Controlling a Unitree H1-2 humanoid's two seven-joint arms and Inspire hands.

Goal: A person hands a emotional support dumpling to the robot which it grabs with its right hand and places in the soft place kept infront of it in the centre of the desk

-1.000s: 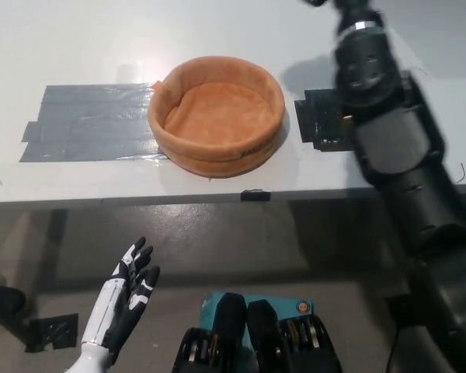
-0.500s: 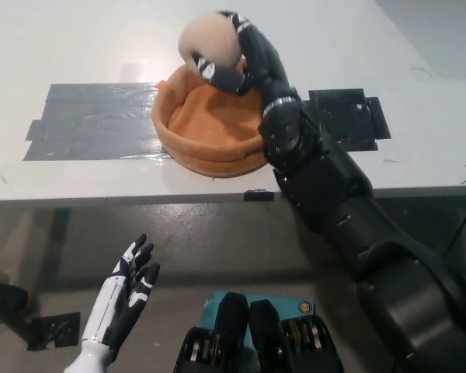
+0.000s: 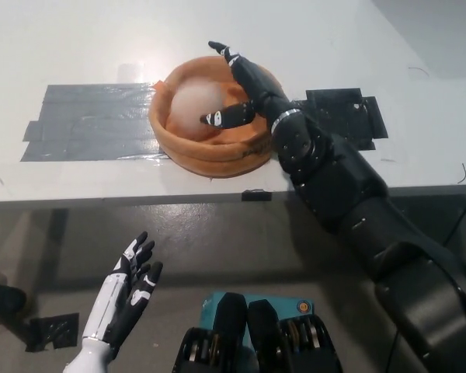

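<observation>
Dumpling (image 3: 198,105) lies inside the orange soft basket (image 3: 217,151) at bench centre. Right hand (image 3: 245,89) fingers are spread, holding nothing. Likely soft, light; grasp around its sides.

head cam, steep down, over desk (image 3: 78,47) front edge

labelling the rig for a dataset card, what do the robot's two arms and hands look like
The right hand is black with slim fingers and small white marks near the fingertips, with a silver ring at the wrist. Its arm is bulky, made of black, glossy, rounded segments. The left hand is white on the back with black fingers and palm, on a slim white forearm.
</observation>
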